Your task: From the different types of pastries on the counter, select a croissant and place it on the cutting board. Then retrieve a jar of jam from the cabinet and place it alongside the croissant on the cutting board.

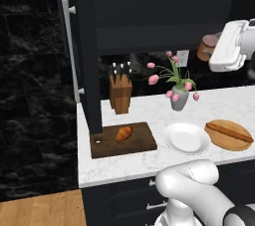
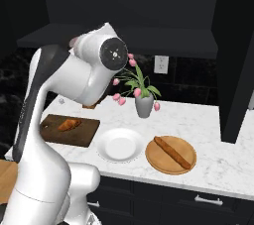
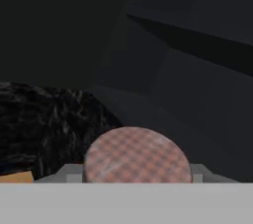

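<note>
The gripper [image 3: 137,181] has its jaws closed around the jam jar [image 3: 137,155], whose checked pinkish lid sits right between the fingertips in the hand view; from the left base view the jar [image 1: 208,47] shows as a brown body just beside the white hand, up in the dark cabinet [image 1: 149,16] above the counter [image 1: 144,163]. Below and well to the left of the jar, the croissant [image 1: 124,133] lies on the cutting board [image 1: 142,143]. Right of the board stand a white plate [image 1: 187,138] and a round board [image 1: 229,135] carrying the loaf [image 1: 229,131]. Behind the board are a knife block [image 1: 121,92] and a vase of tulips [image 1: 178,96].
</note>
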Controlling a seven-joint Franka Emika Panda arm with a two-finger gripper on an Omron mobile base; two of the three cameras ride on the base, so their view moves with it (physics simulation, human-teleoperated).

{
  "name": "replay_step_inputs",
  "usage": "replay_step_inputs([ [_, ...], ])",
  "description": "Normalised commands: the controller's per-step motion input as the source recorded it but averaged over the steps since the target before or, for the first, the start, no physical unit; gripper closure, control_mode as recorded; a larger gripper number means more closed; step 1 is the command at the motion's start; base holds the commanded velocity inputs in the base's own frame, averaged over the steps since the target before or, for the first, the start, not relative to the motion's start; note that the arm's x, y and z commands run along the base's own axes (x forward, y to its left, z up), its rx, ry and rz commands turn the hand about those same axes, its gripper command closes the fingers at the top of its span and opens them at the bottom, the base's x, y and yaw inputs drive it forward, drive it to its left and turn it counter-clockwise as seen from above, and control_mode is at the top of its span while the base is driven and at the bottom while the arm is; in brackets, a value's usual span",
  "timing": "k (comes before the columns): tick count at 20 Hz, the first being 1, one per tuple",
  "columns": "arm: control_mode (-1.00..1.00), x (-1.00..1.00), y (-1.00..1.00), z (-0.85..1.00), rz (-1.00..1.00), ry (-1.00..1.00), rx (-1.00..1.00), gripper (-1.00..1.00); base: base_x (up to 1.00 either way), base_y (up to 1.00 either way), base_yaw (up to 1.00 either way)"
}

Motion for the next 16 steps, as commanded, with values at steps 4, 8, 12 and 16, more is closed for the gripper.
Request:
replay_step_inputs([
  [4, -1.0, -0.09, 0.41, -0.3, 0.08, -0.02, -0.18, 1.0, 0.0, 0.0, 0.0],
  [8, -1.0, 0.0, 0.24, -0.83, 0.15, 0.03, -0.01, 1.0, 0.0, 0.0, 0.0],
  [12, -1.0, 0.0, 0.06, -0.86, 0.23, 0.04, 0.15, 1.0, 0.0, 0.0, 0.0],
  [16, -1.0, 0.0, 0.37, -0.5, 0.1, 0.08, -0.02, 1.0, 0.0, 0.0, 0.0],
])
